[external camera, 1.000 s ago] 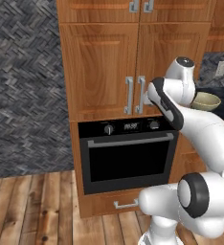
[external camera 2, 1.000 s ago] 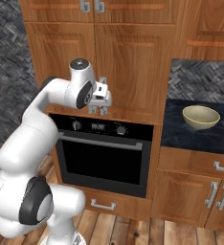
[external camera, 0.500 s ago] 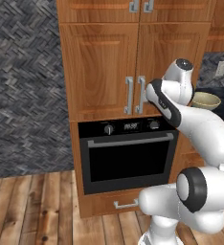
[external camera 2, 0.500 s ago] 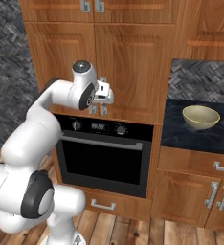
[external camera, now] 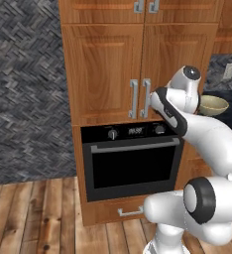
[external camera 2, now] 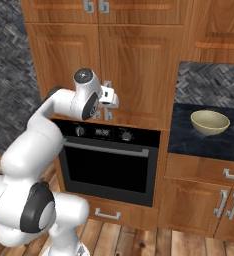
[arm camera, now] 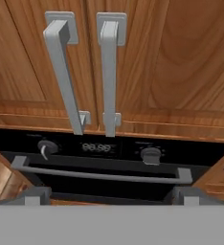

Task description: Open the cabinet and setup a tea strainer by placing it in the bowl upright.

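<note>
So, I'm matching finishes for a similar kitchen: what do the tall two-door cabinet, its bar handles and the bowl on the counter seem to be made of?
The medium-brown raised-panel cabinet looks like stained wood, with visible grain. Its vertical silver bar handles look like brushed metal, matte grey. The round beige-cream bowl looks like glazed ceramic, smooth and plain, though it could be plastic.

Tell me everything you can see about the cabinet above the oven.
The cabinet is medium-brown wood with two tall raised-panel doors, both shut. Each door carries a vertical silver bar handle at the centre edge, the left handle and right handle side by side. It stands directly above the black oven. The open gripper is close in front of the handles, not touching them.
</note>
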Tool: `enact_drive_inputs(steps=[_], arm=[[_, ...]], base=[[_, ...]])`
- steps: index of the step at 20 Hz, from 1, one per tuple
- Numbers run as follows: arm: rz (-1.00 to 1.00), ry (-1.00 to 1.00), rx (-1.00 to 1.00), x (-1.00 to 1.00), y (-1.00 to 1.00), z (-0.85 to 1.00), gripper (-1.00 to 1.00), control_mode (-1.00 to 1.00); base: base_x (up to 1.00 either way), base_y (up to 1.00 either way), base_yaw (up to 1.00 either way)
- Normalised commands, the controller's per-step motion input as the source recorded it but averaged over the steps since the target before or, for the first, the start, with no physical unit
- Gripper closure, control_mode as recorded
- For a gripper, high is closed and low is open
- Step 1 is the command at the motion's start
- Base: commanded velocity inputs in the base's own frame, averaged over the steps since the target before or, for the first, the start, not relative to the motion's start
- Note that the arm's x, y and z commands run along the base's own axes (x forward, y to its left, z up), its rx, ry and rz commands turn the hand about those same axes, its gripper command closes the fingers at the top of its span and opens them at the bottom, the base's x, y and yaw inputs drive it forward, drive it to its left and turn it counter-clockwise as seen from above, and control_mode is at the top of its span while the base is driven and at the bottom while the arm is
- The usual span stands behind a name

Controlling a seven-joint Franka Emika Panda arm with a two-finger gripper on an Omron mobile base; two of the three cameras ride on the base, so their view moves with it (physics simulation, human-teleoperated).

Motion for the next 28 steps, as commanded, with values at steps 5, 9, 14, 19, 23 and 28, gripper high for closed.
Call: enact_drive_inputs(steps=[5,9,14,19,23,28], arm=[[0.00,-0.04,0.00,0.42,0.00,0.00,-1.00,-1.00],[-0.01,-0.01,0.00,0.53,0.07,0.00,-1.00,-1.00],[-0.03,0.05,-0.03,0.46,0.16,0.00,-1.00,-1.00],[-0.01,0.23,-0.04,0.04,0.00,0.01,-1.00,-1.00],[0.00,0.09,0.00,0.00,0.00,-0.03,-1.00,-1.00],[0.00,-0.08,0.05,0.01,0.00,-0.34,-1.00,-1.00]], base=[[0.00,0.00,0.00],[0.00,0.00,0.00],[0.00,0.00,0.00],[0.00,0.00,0.00],[0.00,0.00,0.00],[0.00,0.00,0.00]])
